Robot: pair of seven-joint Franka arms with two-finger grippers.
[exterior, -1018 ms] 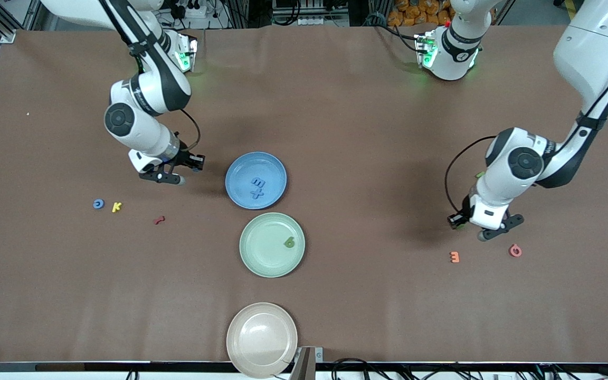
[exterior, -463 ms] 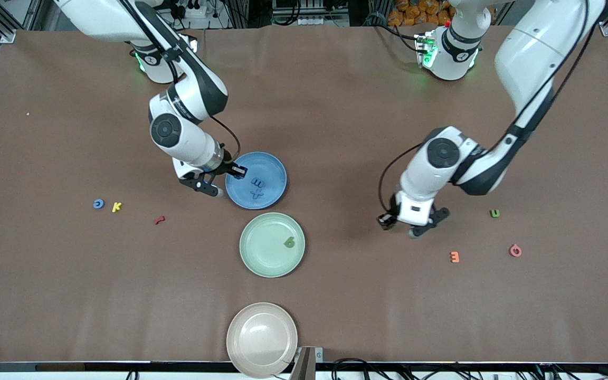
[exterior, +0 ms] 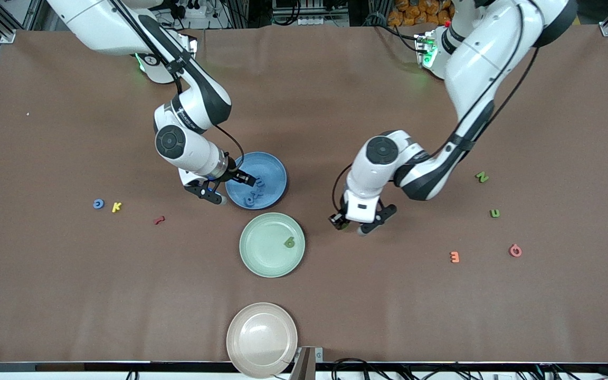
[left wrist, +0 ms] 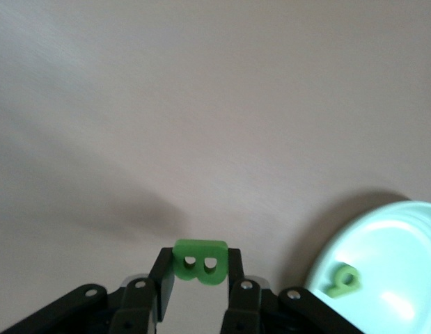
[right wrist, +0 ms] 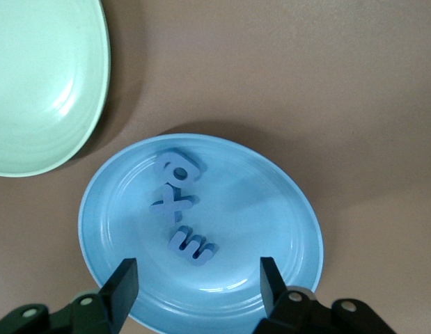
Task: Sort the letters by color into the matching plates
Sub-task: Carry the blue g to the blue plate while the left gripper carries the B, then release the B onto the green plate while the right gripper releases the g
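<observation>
My right gripper (exterior: 230, 189) is open and empty, low over the rim of the blue plate (exterior: 272, 166). Three blue letters (right wrist: 180, 209) lie in that plate (right wrist: 271, 229), between and past the right gripper's (right wrist: 199, 278) spread fingers. My left gripper (exterior: 350, 226) is shut on a green letter B (left wrist: 200, 261), above bare table beside the green plate (exterior: 262, 248), toward the left arm's end. The green plate (left wrist: 396, 278) holds one green letter (exterior: 289, 242). A blue letter (exterior: 98, 203) lies toward the right arm's end. Two green letters (exterior: 482, 177) (exterior: 494, 213) lie toward the left arm's end.
Yellow (exterior: 116, 207) and red (exterior: 159, 219) letters lie beside the loose blue one. Orange (exterior: 454, 257) and pink (exterior: 515, 250) letters lie near the loose green ones. A beige plate (exterior: 262, 339) sits at the table edge nearest the front camera.
My right gripper moved over the blue plate and opened; a third blue letter now lies there. My left gripper carried the green B toward the green plate.
</observation>
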